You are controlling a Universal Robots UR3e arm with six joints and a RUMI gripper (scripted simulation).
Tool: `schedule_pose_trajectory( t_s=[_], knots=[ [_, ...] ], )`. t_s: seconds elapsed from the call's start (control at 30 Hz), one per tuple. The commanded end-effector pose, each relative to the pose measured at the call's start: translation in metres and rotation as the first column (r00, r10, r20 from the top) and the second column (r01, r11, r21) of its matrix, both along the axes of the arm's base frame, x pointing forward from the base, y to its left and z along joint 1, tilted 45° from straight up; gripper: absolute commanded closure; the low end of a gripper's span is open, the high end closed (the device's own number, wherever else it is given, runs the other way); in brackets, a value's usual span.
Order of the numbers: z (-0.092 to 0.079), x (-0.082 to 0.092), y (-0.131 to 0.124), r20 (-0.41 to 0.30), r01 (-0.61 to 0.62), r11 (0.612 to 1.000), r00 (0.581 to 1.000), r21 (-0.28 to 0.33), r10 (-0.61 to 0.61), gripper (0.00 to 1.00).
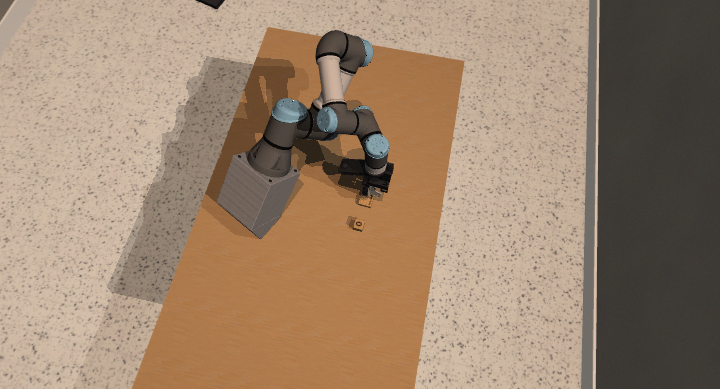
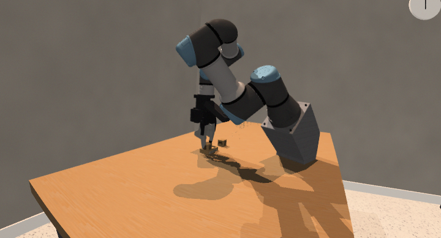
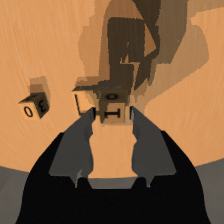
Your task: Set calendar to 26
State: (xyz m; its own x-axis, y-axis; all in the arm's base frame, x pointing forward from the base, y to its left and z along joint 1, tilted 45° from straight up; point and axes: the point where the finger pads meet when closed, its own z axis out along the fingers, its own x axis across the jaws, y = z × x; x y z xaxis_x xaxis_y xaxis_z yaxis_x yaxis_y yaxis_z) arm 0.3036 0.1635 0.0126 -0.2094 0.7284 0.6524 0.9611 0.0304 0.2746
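The small wooden tray [image 1: 364, 203] [image 2: 203, 151] [image 3: 87, 89] lies on the table below my gripper. One cube [image 2: 207, 145] [image 3: 112, 114] sits in the tray's right end in the wrist view, showing a 1 lying sideways and a 0 on the face beyond it. My gripper [image 1: 373, 192] [image 2: 207, 144] [image 3: 112, 107] is partly open, pointing down, with one finger on each side of this cube and a narrow gap at both sides. The other cube [image 1: 358, 224] [image 2: 222, 142] [image 3: 34, 106] stands apart from the tray, showing a 0 and a 3. The month's name cannot be read.
The tray's other end, at the left in the wrist view, holds no cube. The loose cube stands a short way beyond that end on the wooden table [image 1: 312, 295] [image 2: 123, 180]. The arm's grey base block [image 1: 252, 199] [image 2: 296, 141] stands at the table's side.
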Motion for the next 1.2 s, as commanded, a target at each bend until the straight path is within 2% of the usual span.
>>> schedule_pose_trajectory(
  t_s=[0.0,1.13,1.17],
  knots=[
    [-0.0010,0.0010,0.0005,0.001,0.001,1.000,1.000,-0.001,-0.001,0.71],
    [-0.0010,0.0010,0.0005,0.001,0.001,1.000,1.000,-0.001,-0.001,0.71],
    [-0.0010,0.0010,0.0005,0.001,0.001,1.000,1.000,-0.001,-0.001,0.89]
  ],
)
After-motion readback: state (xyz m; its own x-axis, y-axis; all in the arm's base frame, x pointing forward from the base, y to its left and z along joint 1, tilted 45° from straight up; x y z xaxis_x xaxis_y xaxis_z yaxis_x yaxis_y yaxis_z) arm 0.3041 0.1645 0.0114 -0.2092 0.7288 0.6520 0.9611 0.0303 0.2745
